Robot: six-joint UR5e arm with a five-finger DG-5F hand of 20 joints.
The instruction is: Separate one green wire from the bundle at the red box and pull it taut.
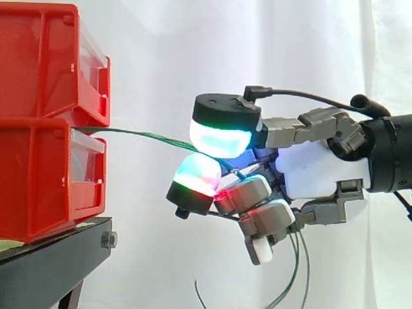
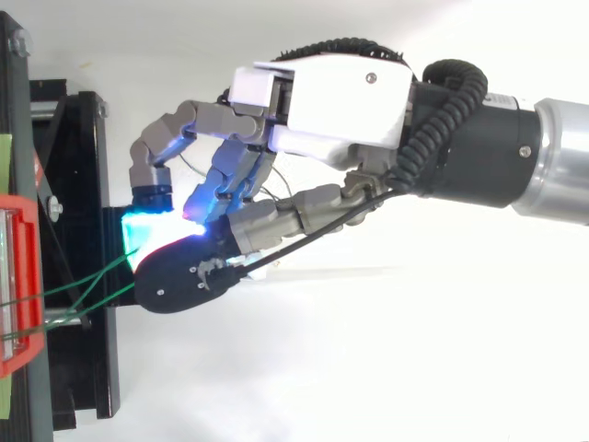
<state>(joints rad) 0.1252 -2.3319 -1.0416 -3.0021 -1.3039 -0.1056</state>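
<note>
green wire (image 1: 141, 134) pinched in hand (image 1: 322, 170), from red box (image 1: 38, 180)

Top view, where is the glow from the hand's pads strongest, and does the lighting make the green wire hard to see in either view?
Side view: the evenly bright white curtain sets the green wire off clearly up to the glowing pads of the hand. Top view: those pads flare cyan-white, washing out the spot where the wire reaches them.

Thin green wires (image 1: 138, 133) run nearly straight from the red box (image 1: 38, 187) — then dangle loose at lower right.
</note>
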